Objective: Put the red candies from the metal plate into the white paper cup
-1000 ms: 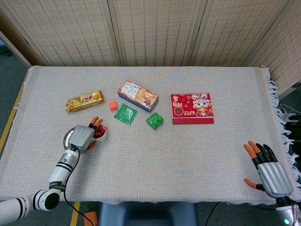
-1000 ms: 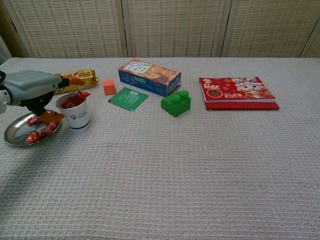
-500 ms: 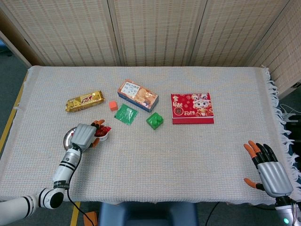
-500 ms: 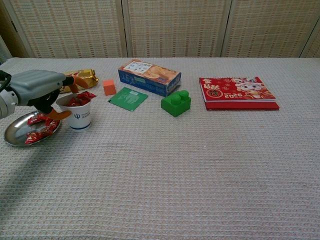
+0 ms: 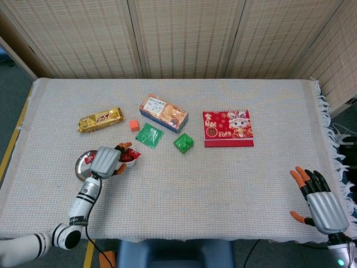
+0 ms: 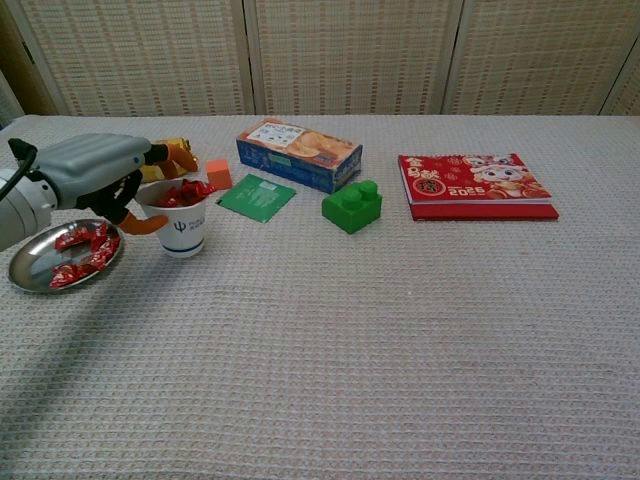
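Rightward since a second ago go the left hand (image 6: 100,172) and the white paper cup (image 6: 183,228) it grips, full of red wrapped candies (image 6: 183,193), now clear of the round metal plate (image 6: 30,275); more candies lie on that plate; the right hand (image 5: 323,207) rests apart, fingers spread, holding nothing.

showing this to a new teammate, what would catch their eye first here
Probably the left robot hand at the table's left side, wrapped around the white paper cup heaped with red candies, right beside the metal plate with a few candies left on it. Next, the bright red calendar at the right and the green block mid-table.
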